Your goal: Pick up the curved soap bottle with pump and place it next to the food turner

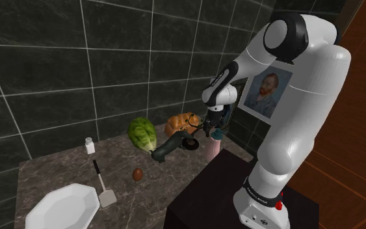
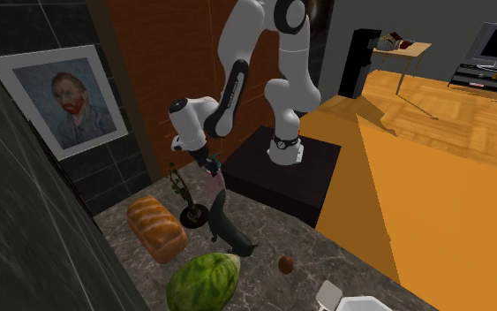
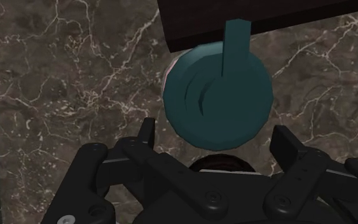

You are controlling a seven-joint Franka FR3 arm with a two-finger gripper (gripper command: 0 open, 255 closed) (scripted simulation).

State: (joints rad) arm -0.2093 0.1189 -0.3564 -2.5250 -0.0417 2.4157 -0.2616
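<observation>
A: Where's the soap bottle (image 1: 212, 151)?
B: Upright on the dark veined tabletop (image 1: 64, 172), just beside the stand (image 1: 201, 195), its teal pump (image 3: 217, 95) on top.
A: And the jaws?
B: Wide apart, just above the pump, holding nothing.
A: The turner (image 1: 106, 196)?
B: Well apart from the bottle, beside 1 white plate (image 1: 58, 208).

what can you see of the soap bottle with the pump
The soap bottle has a pale pink body and a round teal pump head whose flat spout points toward the dark stand. It stands upright on the dark marbled counter, close by the stand's edge. The open gripper hovers right above it, fingers apart, not clasping it.
</observation>
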